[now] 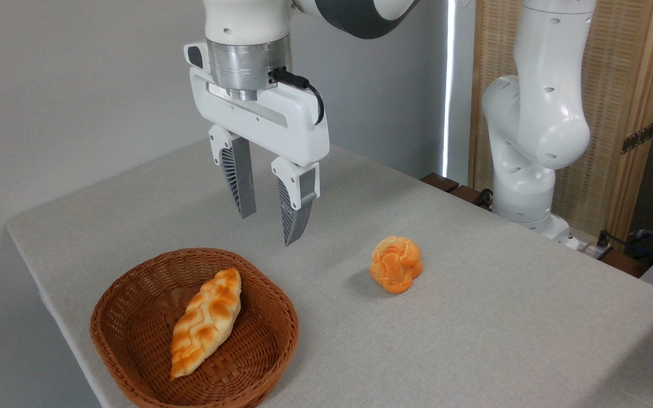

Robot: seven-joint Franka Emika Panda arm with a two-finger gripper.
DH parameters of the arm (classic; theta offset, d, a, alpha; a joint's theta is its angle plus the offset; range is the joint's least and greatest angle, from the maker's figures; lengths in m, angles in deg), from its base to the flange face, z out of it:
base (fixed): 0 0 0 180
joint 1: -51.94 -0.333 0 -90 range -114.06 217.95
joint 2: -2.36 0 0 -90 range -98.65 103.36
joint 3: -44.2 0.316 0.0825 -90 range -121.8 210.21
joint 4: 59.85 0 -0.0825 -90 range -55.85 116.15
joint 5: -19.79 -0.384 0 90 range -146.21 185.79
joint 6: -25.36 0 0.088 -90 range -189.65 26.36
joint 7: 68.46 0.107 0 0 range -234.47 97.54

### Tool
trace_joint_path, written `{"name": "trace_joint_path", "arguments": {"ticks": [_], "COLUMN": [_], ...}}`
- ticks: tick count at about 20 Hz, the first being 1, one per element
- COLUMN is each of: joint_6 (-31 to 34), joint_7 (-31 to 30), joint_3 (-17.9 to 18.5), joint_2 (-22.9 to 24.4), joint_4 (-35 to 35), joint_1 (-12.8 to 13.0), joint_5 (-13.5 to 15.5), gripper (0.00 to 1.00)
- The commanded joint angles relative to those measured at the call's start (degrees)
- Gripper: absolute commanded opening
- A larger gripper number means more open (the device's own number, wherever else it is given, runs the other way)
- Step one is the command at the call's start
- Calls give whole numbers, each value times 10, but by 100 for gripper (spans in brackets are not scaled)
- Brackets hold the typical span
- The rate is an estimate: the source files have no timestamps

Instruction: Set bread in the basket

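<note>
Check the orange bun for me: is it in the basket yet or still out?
Out. The orange bun sits on the bare table, right of the basket, which holds only the braided loaf.

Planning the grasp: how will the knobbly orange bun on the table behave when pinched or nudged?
The orange bun is rounded, so a nudge may roll it. Its lumpy knots probably give the fingers purchase. It looks light, possibly squashy; that can't be confirmed.

Woven wicker basket (134, 317) — knobbly, glossy bread (396, 264) — matt cloth-covered table (474, 340)
</note>
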State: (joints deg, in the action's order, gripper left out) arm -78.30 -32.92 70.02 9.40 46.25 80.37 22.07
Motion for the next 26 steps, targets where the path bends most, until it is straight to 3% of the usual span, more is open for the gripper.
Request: {"name": "trace_joint_path", "arguments": {"ticks": [1,26], "joint_6": [16,27], "joint_7": [6,7], "joint_3": [4,2], "joint_2": [7,6], "joint_4": [-3,-3], "joint_1": [4,4], "joint_5": [9,9], "gripper": [100,100]}}
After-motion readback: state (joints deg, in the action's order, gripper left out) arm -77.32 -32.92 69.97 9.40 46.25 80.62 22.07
